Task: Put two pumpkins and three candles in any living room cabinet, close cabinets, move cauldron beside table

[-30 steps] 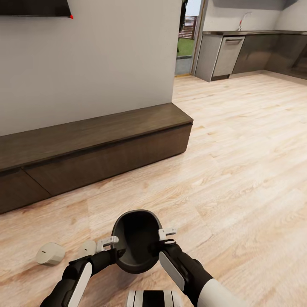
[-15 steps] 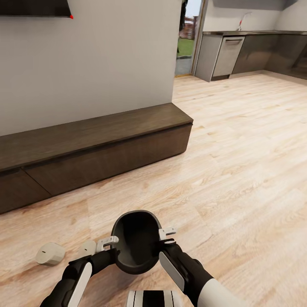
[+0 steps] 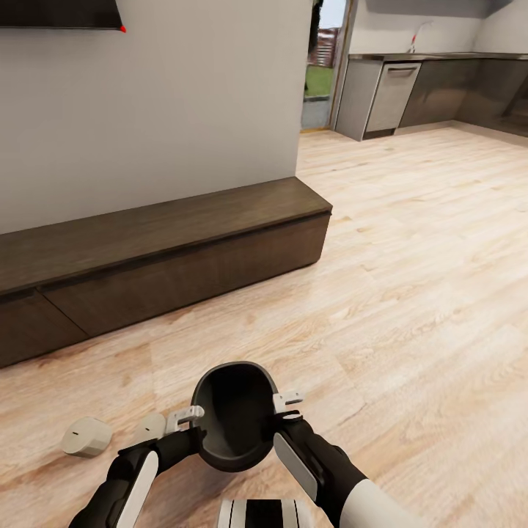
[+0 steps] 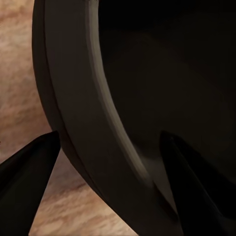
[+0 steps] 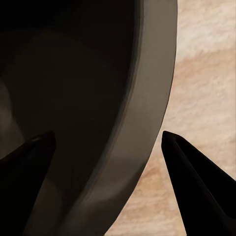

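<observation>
At the bottom centre of the head view, the left gripper (image 3: 192, 424) and right gripper (image 3: 282, 411) each straddle the rim of the black round cauldron (image 3: 233, 424), fingers apart; whether they pinch it I cannot tell. Two grey-beige stubby candles (image 3: 86, 435) lie on the wooden floor (image 3: 411, 293) at lower left, below the long dark brown cabinet (image 3: 161, 257)

Arms are glossy black with white side panels, the left arm (image 3: 136, 477) and right arm (image 3: 308, 458) alike, small white brackets at the wrists, plain black tapered fingers (image 4: 24, 182).
</observation>
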Available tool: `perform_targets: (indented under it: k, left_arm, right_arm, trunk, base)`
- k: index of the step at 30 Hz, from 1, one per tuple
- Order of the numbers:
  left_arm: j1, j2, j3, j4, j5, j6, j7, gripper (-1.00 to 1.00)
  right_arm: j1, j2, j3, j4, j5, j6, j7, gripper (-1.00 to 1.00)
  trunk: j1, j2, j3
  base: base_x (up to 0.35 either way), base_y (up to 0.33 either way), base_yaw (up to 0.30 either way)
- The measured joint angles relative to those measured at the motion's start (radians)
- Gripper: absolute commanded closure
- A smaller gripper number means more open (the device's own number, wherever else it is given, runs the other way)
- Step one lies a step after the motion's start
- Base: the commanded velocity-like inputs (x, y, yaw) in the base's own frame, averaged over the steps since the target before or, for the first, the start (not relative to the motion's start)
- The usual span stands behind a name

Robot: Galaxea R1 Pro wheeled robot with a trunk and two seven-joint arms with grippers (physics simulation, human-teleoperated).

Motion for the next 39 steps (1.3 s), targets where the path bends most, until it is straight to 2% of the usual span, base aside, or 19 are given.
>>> perform_targets:
  k: [5, 39]
  left_arm:
    - [0.0, 0.0, 0.0, 0.0, -0.001, 0.0, 0.0, 1.0]
    - [0.0, 0.0, -0.001, 0.0, -0.001, 0.0, 0.002, 1.0]
  right_arm:
    - [0.0, 0.0, 0.0, -0.001, 0.004, 0.001, 0.002, 1.0]
    - [0.001, -0.001, 0.0, 0.002, 0.003, -0.005, 0.005, 1.0]
  trunk:
    - [0.0, 0.0, 0.0]
    - [-0.015, 0.008, 0.131]
  base:
    - [0.0, 0.0, 0.0]
    - [0.0, 0.0, 0.0]
